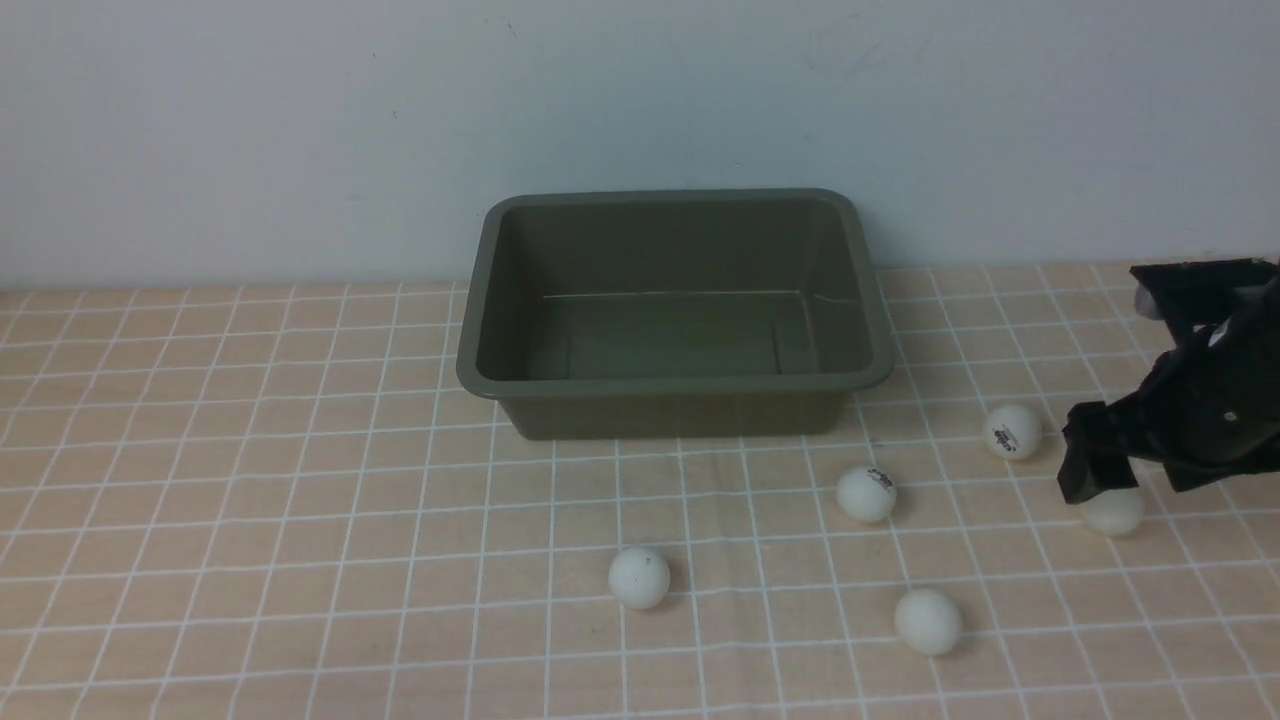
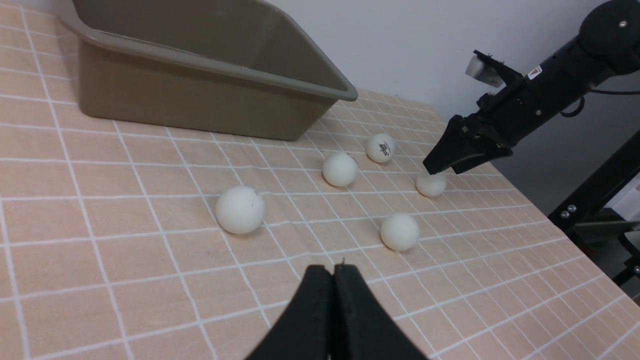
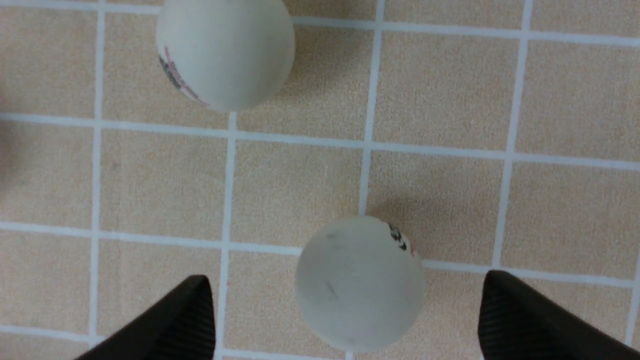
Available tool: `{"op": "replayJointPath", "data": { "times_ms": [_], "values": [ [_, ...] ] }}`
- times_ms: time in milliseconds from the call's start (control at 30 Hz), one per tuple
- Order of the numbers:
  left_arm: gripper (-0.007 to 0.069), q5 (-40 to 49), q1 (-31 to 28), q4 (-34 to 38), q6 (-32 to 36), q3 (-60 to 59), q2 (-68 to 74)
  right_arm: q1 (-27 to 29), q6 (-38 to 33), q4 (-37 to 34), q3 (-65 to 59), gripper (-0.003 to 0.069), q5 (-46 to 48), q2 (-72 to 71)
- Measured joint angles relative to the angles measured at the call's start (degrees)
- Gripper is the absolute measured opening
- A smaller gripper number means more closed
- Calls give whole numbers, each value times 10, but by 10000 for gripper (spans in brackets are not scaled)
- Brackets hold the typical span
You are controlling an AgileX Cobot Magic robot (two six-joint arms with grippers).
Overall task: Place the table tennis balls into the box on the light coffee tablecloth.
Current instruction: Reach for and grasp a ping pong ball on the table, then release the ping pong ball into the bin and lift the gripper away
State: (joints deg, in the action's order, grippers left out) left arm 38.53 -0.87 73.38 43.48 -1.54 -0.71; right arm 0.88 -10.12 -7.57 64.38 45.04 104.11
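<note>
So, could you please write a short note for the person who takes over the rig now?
Left gripper: shut, empty, above the tablecloth.
Right gripper: open, jaws on either side of the rightmost ball, not gripping it.
Box: empty, on the cloth by the wall.
Four more balls lie loose on the cloth in front of the box, toward the right.
Done: nothing. Left: all five balls into the box.

At my twelve o'clock a plain pale grey-blue wall [image 1: 300, 120] fills the back, evenly lit and faintly scuffed. Out toward my three o'clock a black bolted strut [image 2: 600, 187] slants upward.
</note>
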Motion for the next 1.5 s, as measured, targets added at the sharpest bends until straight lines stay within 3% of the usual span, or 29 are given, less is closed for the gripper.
{"op": "replayJointPath", "data": {
  "times_ms": [333,500,633,800,967,1067,1200,1333,1500],
  "values": [
    [-69,0,0,0,0,0,0,0,0,2,0,591,-26,37],
    [-69,0,0,-1,0,0,0,0,1,2,1,493,-28,45],
    [-69,0,0,-1,0,0,0,0,14,2,2,365,-23,45],
    [-69,0,0,-1,0,0,0,0,34,2,29,363,29,45],
    [-69,0,0,-1,0,0,0,0,57,-11,109,363,149,45],
    [-69,0,0,-2,0,0,0,0,55,-63,176,363,221,45],
    [-69,0,0,-12,0,0,0,-10,9,-178,256,363,246,45],
    [-69,0,0,-16,0,0,0,-54,-46,-257,312,363,228,47],
    [-69,0,0,-16,0,0,0,-119,-84,-277,354,363,162,70]
  ]
}}
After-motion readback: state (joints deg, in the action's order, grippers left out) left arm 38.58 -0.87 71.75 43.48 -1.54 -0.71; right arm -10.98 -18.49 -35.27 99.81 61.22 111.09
